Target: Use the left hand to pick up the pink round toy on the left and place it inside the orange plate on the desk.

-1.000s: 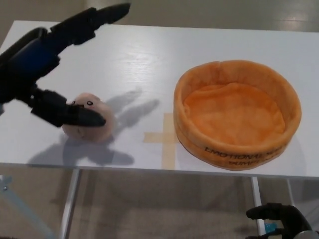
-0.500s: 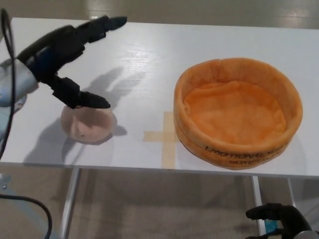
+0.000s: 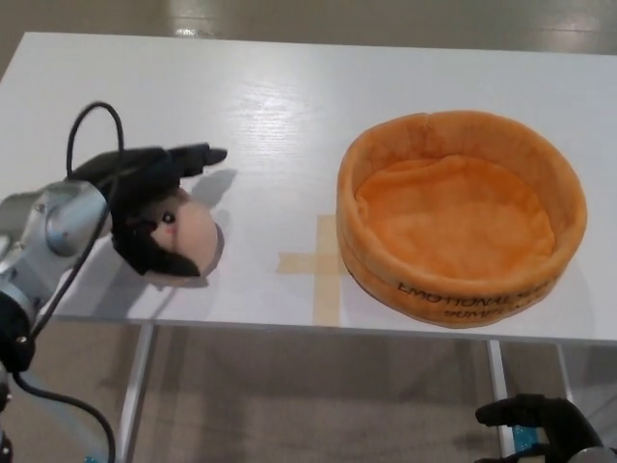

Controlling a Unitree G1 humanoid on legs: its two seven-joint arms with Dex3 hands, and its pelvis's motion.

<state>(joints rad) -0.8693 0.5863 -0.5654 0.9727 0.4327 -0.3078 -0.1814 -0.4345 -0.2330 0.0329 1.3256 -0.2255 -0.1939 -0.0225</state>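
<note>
The left hand (image 3: pixel 154 217) holds its fingers (image 3: pixel 193 156) and thumb open around the pink round toy (image 3: pixel 188 236) near the left front edge of the white table (image 3: pixel 270 106), probably to lift it. The orange plate (image 3: pixel 461 217) waits empty beside a tape cross (image 3: pixel 323 265). The right hand (image 3: pixel 540 424) hangs low, fingers curled on nothing. Beyond is pale floor (image 3: pixel 289 14).

The setting is presenting as a robotics lab or test room. A plain white desk (image 3: pixel 289 106) on thin metal legs (image 3: pixel 135 386) is standing on a glossy, bare beige floor (image 3: pixel 318 395). A tan tape cross (image 3: pixel 318 265) is marking a position at 6 o'clock on the desktop, suggesting staged trials.
</note>
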